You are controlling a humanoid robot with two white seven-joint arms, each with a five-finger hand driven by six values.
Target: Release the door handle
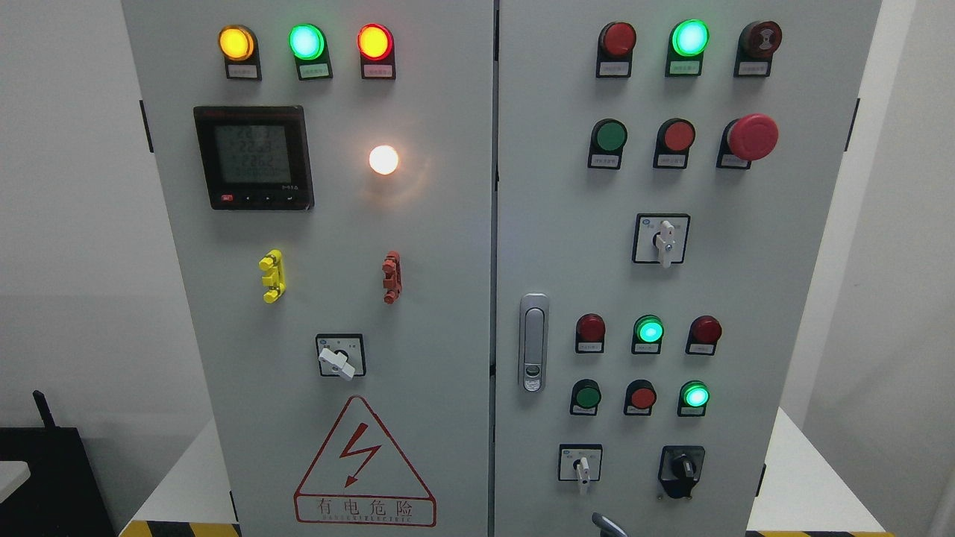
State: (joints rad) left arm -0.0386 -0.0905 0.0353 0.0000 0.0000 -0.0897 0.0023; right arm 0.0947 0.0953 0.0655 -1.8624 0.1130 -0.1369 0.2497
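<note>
While both doors sit closed | left door: meter [253, 156], yellow clip [271, 276], red clip [391, 277], warning triangle [363, 466] | handle [533, 342] upright at right door's left edge, nothing touching it | hand [608, 524] tip at bottom edge below, side unclear, fingers: cannot tell.

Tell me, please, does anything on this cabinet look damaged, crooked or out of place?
Nothing stands out. Both doors look closed and flush, the door handle lies flat in its recess, and the warning sign sits straight. A small dark part shows at the bottom edge; what it is cannot be told.
</note>
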